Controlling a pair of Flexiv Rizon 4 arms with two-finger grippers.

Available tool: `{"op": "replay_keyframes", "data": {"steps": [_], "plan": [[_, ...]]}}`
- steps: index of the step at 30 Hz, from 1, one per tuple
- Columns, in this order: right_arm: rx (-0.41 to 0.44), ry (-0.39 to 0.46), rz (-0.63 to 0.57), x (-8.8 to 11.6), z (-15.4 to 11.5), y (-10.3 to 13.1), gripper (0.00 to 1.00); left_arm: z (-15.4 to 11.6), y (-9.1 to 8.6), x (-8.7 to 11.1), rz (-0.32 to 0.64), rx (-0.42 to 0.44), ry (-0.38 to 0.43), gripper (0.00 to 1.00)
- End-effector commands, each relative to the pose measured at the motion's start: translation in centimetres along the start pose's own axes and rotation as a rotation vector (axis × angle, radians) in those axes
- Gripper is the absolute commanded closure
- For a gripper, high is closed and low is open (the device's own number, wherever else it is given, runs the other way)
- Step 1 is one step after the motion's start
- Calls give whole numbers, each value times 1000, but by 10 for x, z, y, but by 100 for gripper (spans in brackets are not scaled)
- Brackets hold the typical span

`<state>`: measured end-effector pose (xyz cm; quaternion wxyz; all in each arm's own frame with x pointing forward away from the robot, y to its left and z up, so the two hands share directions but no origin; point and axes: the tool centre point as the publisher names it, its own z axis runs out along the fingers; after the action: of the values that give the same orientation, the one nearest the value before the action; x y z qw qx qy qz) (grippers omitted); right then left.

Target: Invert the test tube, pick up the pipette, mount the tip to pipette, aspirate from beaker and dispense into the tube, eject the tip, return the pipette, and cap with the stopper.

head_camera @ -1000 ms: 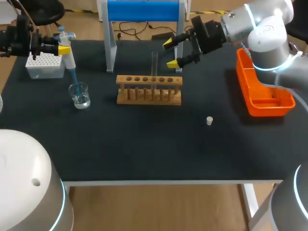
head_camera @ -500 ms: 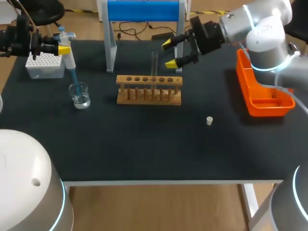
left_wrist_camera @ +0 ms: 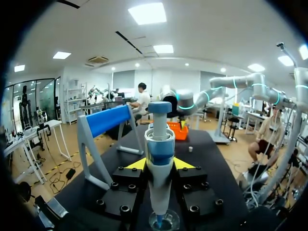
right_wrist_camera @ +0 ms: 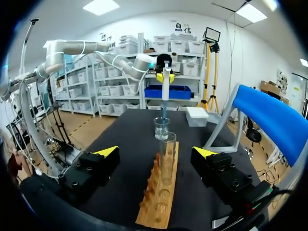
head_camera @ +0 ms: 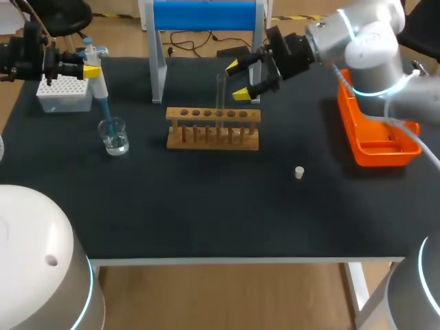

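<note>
On the wooden rack [head_camera: 213, 128] stands a clear cylindrical tube [head_camera: 221, 93]

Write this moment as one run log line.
left gripper: shut on pipette, tip in beaker | right gripper: open, facing test tube | stopper: on table

The rack [head_camera: 213, 128] stands in the middle of the table [head_camera: 206, 213], with the test tube [head_camera: 221, 93] upright in one of its holes. Left of the rack is the beaker [head_camera: 113, 136]. The pipette [head_camera: 100, 88], clamped in the left gripper [head_camera: 91, 69], reaches down into it. The tip box [head_camera: 63, 95] lies behind the beaker. The right gripper [head_camera: 237, 78] hangs just right of the tube's top, fingers apart. The stopper [head_camera: 299, 172] lies right of the rack and nearer the front edge, the tray [head_camera: 347, 120] at the right edge.
</note>
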<state>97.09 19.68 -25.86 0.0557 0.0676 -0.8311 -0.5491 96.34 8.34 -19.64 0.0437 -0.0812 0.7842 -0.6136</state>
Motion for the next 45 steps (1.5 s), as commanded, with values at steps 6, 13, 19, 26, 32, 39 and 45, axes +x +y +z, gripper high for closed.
{"op": "replay_keyframes", "data": {"steps": [6,13,19,26,32,39,45], "plan": [[58,82,-10,-14,20,-6,0,0,-1,0,0,-1,0,100],[87,92,-13,-20,34,-12,0,0,-1,0,0,-1,0,100],[105,91,-17,-22,41,-15,0,0,-1,0,0,-1,0,100],[119,94,-22,-26,48,-19,0,0,-1,0,0,-1,0,100],[141,107,-28,-28,56,-21,0,0,-1,0,0,-1,0,100],[152,93,-9,-30,58,-24,0,0,-1,0,0,-1,0,100],[153,88,-9,-31,61,-25,0,0,-1,0,0,-1,0,100]]}}
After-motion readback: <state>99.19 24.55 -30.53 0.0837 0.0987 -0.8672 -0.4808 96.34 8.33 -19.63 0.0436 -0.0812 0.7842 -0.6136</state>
